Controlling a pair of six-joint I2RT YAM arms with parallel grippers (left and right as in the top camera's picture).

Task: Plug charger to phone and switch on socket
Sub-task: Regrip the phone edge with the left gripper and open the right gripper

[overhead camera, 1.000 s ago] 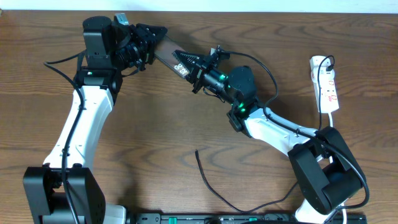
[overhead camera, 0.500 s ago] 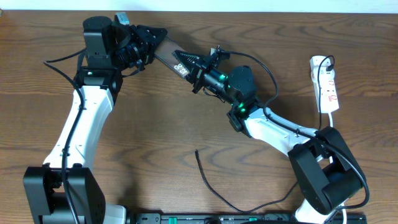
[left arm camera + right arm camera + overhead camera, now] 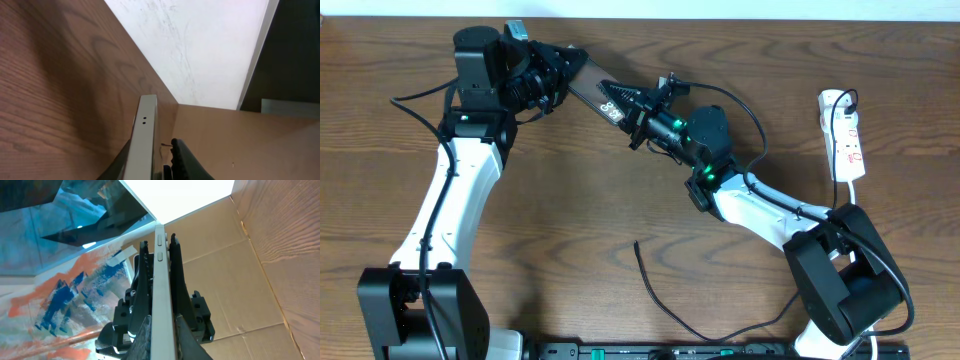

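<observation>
Left gripper [image 3: 558, 72] straddles one end of the phone [image 3: 598, 95], fingers close on both faces, though I cannot tell whether they truly pinch it. The phone spans across to the right gripper [image 3: 638, 105], which is pinching its other end. Lower down, the charger [image 3: 642, 265] lies loose on the table [image 3: 570, 220], plug tip free; the socket [image 3: 847, 135] sits far right. The phone looks mid-handover; next, one gripper must release and fetch the plug.
</observation>
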